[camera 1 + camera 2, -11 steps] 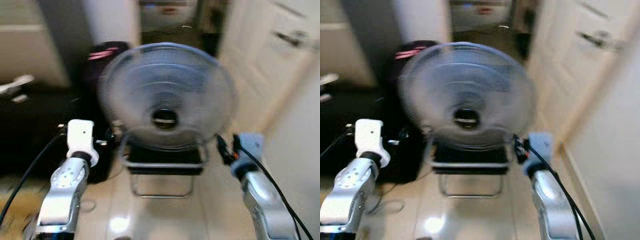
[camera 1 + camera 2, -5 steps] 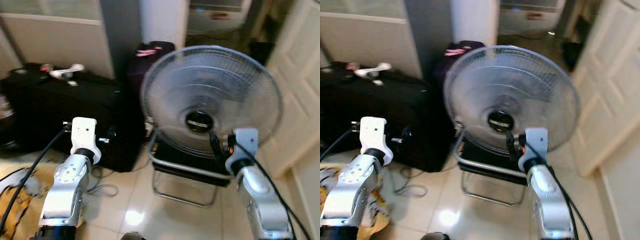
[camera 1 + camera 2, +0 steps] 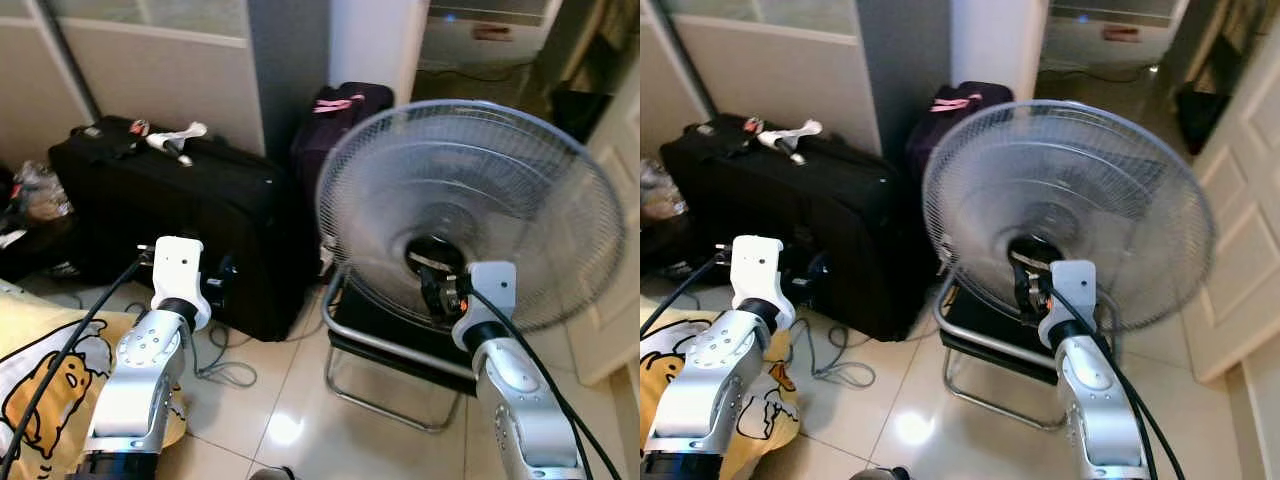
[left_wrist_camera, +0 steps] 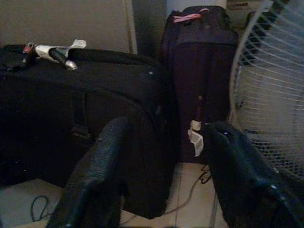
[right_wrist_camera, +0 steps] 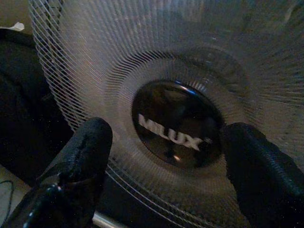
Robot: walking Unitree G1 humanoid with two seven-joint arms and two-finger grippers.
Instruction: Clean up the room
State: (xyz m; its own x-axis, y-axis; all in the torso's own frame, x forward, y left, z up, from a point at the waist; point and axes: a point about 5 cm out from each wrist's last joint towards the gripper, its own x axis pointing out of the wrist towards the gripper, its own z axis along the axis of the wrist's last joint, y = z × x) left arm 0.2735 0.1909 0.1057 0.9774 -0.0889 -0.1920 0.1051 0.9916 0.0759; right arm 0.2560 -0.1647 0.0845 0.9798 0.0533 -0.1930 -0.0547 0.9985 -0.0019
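Fingers of our right gripper (image 5: 161, 180) are wide apart before the fan (image 3: 470, 215); our left gripper (image 4: 161, 180) too, facing the black suitcase (image 3: 170, 215) on the glossy tile floor (image 3: 280, 420).

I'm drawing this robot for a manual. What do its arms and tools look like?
Both arms are silver metal with round perforations. The left tool and the right tool each have two thick black textured fingers. Each wrist carries a white camera block, and black cables trail along the arms.
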